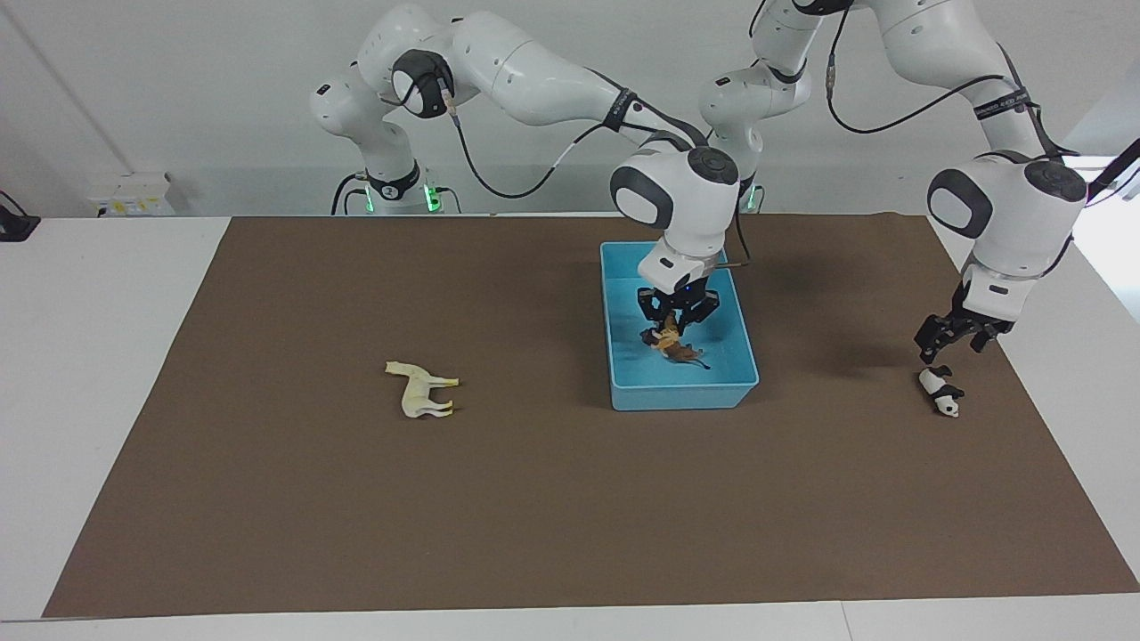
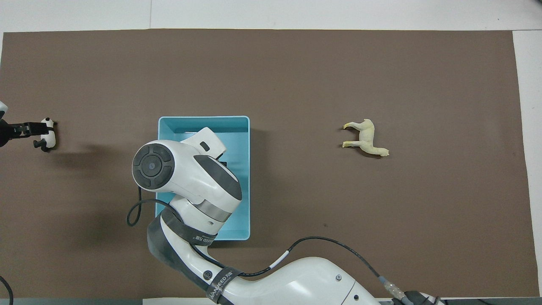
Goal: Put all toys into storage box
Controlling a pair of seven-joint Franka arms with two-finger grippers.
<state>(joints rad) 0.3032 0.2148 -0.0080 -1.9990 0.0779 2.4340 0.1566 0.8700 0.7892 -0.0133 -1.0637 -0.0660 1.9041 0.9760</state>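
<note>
We see the horse [image 1: 425,390] lying on the mat toward the right arm's end; our right gripper [image 1: 674,322] is at a toy in the storage box [image 1: 623,356], whether gripping it or having let go is unclear; our left gripper [image 1: 955,338], open, hovers over the panda [image 1: 940,392], which it must descend on and pinch

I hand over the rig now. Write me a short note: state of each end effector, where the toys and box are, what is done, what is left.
Right end effector: inside the blue box, at a brown toy; whether it grips or has let go is unclear.
Left end effector: open, just above the panda, at the left arm's end of the table.
White horse: lying on its side on the brown mat, toward the right arm's end.
Done: brown toy at the box.
Left: panda and horse. No other toy can be made out.
</note>
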